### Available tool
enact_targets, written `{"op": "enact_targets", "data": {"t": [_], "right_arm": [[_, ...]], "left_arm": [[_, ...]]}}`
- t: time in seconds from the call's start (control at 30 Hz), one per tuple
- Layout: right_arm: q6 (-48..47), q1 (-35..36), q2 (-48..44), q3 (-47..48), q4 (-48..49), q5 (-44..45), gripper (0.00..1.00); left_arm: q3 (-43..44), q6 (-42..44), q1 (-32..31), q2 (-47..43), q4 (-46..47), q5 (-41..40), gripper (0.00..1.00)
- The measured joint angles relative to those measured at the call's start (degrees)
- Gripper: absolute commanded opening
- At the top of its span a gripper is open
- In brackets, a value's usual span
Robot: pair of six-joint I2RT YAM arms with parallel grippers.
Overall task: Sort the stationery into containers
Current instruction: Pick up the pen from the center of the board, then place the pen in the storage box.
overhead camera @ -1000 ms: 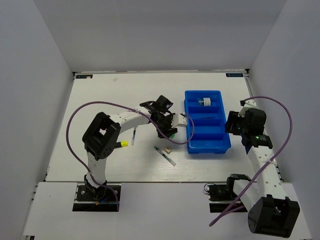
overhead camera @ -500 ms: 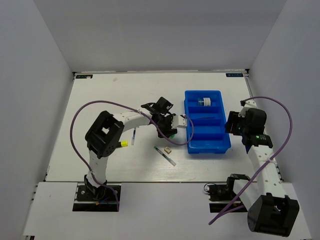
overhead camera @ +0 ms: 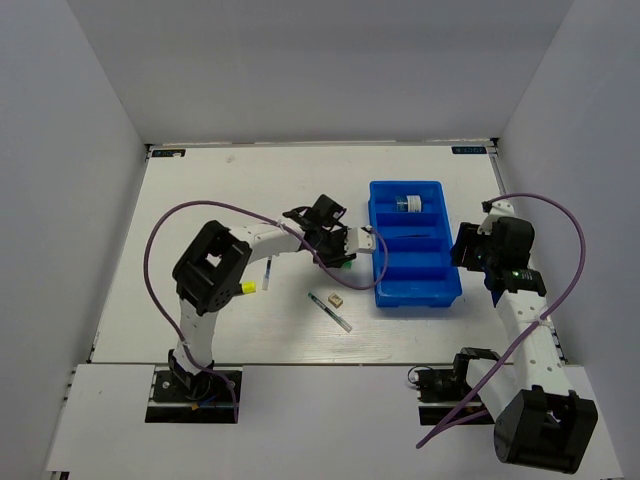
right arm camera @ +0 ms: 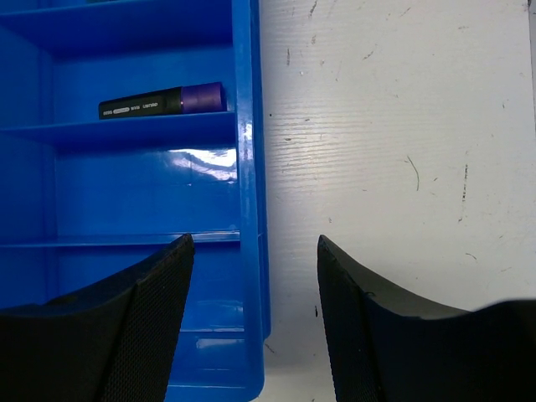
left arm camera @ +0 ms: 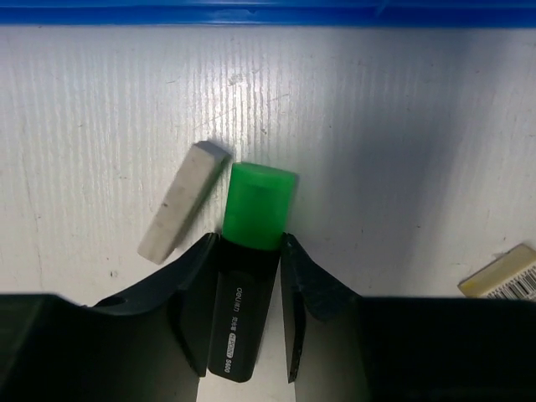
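Note:
A black marker with a green cap [left arm camera: 258, 209] lies on the table close to the blue tray's [overhead camera: 381, 268] left wall. My left gripper [left arm camera: 249, 244] is shut on the marker's body, just behind the cap; it shows in the top view [overhead camera: 341, 256]. A grey eraser [left arm camera: 184, 201] lies touching the cap's left side. My right gripper [right arm camera: 251, 251] is open and empty, hanging over the tray's right rim [right arm camera: 249, 167]. A purple-capped marker [right arm camera: 163, 100] and a blue-white little box [overhead camera: 407, 202] lie in the tray.
A tan eraser [overhead camera: 337, 299] and a thin whitish pen [overhead camera: 330, 312] lie in front of the left gripper. Another thin pen [overhead camera: 268, 270] and a yellow-capped marker [overhead camera: 246, 287] lie by the left arm. White walls enclose the table.
My left arm has shifted a little to the right, with the gripper staying low at the green-capped marker. The right arm has not moved.

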Motion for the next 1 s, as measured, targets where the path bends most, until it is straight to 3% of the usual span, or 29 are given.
{"op": "enact_targets", "data": {"t": [0.17,0.27,0.43,0.47,0.57,0.8,1.0], "right_arm": [[0.0,0.0,0.0,0.0,0.0,-0.1,0.64],[0.0,-0.1,0.0,0.0,0.0,-0.2,0.64],[0.0,-0.1,0.0,0.0,0.0,-0.5,0.62],[0.0,-0.1,0.0,0.0,0.0,-0.5,0.58],[0.3,0.0,0.0,0.0,-0.1,-0.8,0.0],[0.2,-0.1,-0.1,0.0,-0.1,-0.9,0.0],[0.2,-0.1,-0.3,0.0,-0.1,-0.9,0.0]], "left_arm": [[-3.5,-1.9,0.0,-2.4,2.5,-1.5,0.05],[-4.2,-4.2,0.3,-3.7,1.0,-2.9,0.0],[-2.3,-9.5,1.0,-7.2,-0.7,-3.8,0.0],[-1.4,-10.6,1.0,-8.0,-0.7,-3.8,0.0],[2.6,-14.3,0.8,-10.3,1.0,-3.3,0.0],[11.2,-21.7,-2.1,-10.1,9.7,-1.3,0.0],[19.6,-26.9,-4.3,-1.3,19.1,-0.3,0.0]]}}
